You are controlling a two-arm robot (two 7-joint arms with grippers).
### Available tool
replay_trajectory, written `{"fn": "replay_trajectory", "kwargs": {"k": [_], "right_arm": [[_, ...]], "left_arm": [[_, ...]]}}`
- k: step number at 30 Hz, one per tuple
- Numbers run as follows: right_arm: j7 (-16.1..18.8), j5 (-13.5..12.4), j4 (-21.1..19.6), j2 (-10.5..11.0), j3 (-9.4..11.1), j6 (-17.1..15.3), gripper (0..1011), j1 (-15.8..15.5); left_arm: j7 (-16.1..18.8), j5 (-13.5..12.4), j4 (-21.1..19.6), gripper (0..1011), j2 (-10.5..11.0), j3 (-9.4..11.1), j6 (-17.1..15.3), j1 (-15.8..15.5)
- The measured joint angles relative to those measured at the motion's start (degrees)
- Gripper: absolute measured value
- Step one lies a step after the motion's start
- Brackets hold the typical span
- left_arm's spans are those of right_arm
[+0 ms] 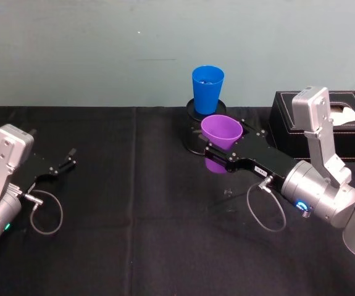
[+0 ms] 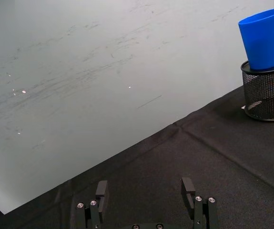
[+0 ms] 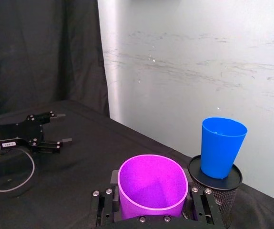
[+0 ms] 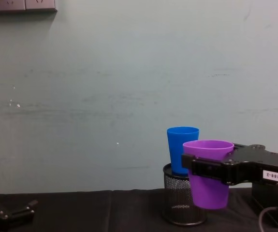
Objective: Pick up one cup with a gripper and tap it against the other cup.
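Black cloth covers the table (image 1: 134,216), with a pale scuffed wall (image 1: 103,49) behind it. Purple cup (image 1: 221,131) (image 3: 151,186) (image 4: 207,193) is upright with its mouth up, held clear of the cloth; in the chest view its base hangs above the level of the holder's foot. Right gripper (image 1: 226,140) (image 3: 151,195) (image 4: 211,169) has it, one flat black finger pressed to each side of the cup wall below the rim, and the arm comes in from the right. Blue cup (image 1: 207,89) (image 2: 263,40) (image 3: 221,148) (image 4: 180,150) stands upright on the flat top of a black wire-mesh pen holder (image 1: 194,132) (image 2: 268,93) (image 4: 177,203), just behind the purple one. In the right wrist view a gap shows between the two cups, so they are near but apart. A black tissue box (image 1: 285,123) sits at the table's back right, behind the right arm. Left gripper (image 1: 66,161) (image 2: 145,191) (image 3: 60,128) is low over the cloth at the left side, well apart from both cups, its fingers spread and holding nothing.
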State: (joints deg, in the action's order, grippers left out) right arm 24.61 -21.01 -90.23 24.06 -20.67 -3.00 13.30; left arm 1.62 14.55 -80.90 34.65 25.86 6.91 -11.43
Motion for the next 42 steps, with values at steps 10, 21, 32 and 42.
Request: {"fn": "replay_trajectory", "kwargs": {"k": [10, 21, 32, 42], "right_arm": [[0.0, 0.0, 0.0, 0.0, 0.0, 0.0, 734, 0.0], [0.5, 1.2, 5.4, -1.1, -1.6, 0.5, 734, 3.9], [1.6, 2.5, 22.7, -8.1, -1.9, 6.9, 734, 14.4], [1.6, 2.1, 29.0, -10.8, -1.2, 6.9, 734, 18.6]], "left_arm": [[0.0, 0.0, 0.0, 1000, 0.0, 0.0, 0.0, 0.0], [0.0, 0.0, 0.0, 1000, 0.0, 0.0, 0.0, 0.0], [0.0, 0.0, 0.0, 1000, 0.0, 0.0, 0.0, 0.0], [0.0, 0.0, 0.0, 1000, 0.0, 0.0, 0.0, 0.0]]}}
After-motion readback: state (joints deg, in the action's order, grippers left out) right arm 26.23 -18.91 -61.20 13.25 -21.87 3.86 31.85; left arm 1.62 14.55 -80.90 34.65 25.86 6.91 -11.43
